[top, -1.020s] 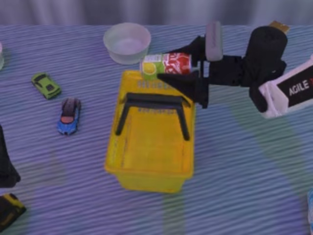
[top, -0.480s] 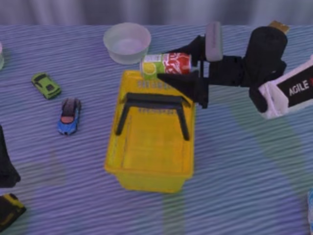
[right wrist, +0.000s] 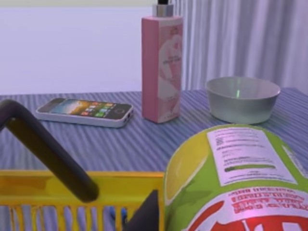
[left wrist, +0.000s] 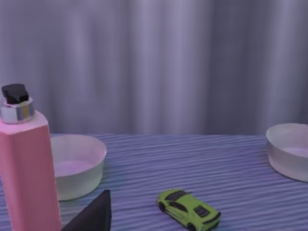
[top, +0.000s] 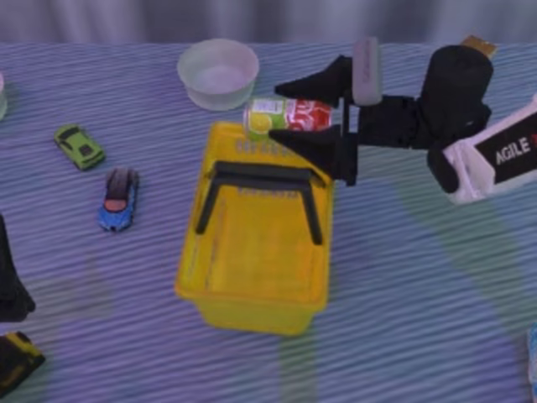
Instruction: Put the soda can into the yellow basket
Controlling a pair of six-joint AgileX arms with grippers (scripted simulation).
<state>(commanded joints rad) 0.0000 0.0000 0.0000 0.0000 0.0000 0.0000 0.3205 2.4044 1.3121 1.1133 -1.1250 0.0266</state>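
Top view. My right gripper (top: 309,109) is over the far edge of the large bright yellow slotted plastic basket with black folding handles (top: 256,277). Its two black fingers are spread wide, one on each side of the small cylindrical soda can with red-and-white label and green-yellow band (top: 287,116). The can lies on its side between them, over the basket's far rim, and I cannot tell whether a finger touches it. My judgement: the can is released or nearly so, but it is not inside the basket yet. What is left is for it to drop clear of the rim and for the arm to withdraw. The left arm (top: 12,285) is parked at the table's left edge. Also on the table: a white round bowl (top: 218,73), a small green toy car (top: 79,145) and a blue one (top: 118,199).

Left wrist view. One dark fingertip of the left gripper (left wrist: 94,214) shows, and I cannot tell how wide it stands. A tall pink bottle (left wrist: 26,171) is close by.

Right wrist view. The can fills the near field just above the yellow rim and one black handle (right wrist: 48,156). A flat smartphone (right wrist: 85,111) lies beyond.
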